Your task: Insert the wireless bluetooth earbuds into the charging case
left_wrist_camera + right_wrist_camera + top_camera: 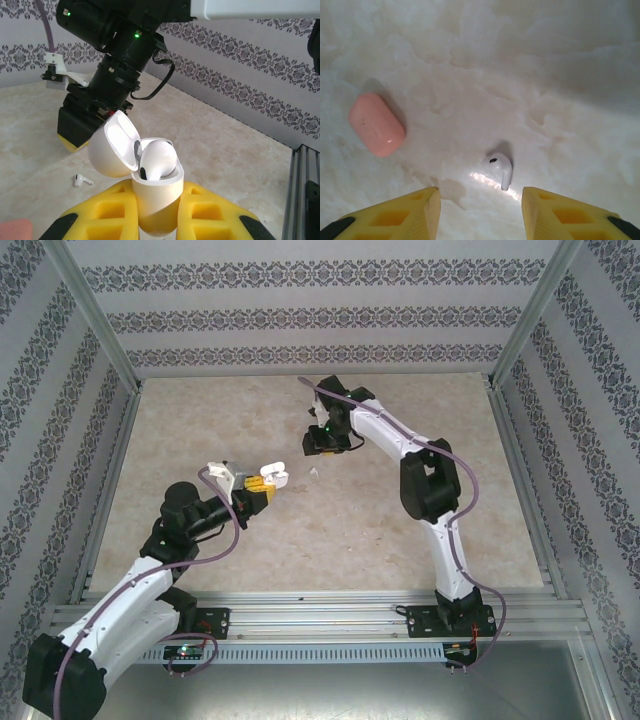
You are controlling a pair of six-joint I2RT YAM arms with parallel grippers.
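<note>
Top external: left gripper [267,484] is closed around the white charging case [277,476] and holds it above the table [400,530], lid open. The right gripper [320,447] hangs just beyond it. 1 loose white earbud [314,472] lies on the table between the 2 grippers, near the case but not touching it.

Left wrist: the left gripper [157,220] pinches the lower body of the white charging case [159,197] between both yellow fingers [112,212]. The lid [114,145] is flipped back on its hinge. 1 seated earbud [159,159] sits in the case; cannot tell whether the 2nd slot is free. The loose white earbud [81,180] lies on the table below left. The right gripper [72,135] is behind the case; jaw state is unreadable here.

Right wrist: right gripper [481,194] has its jaws wide with nothing between them, hovering over the white earbud [499,167], which lies on its side with the stem toward the camera. A closed pink case [376,125] lies well to its left.

Handling, as a judgement: the earbud is very light, hard, glossy and likely slippery, so it may squirt out of the pads. Best hold is across the rounded head, leaving the stem free to go down into the slot. The case is rigid; the lid hinge looks like the weak spot.
</note>
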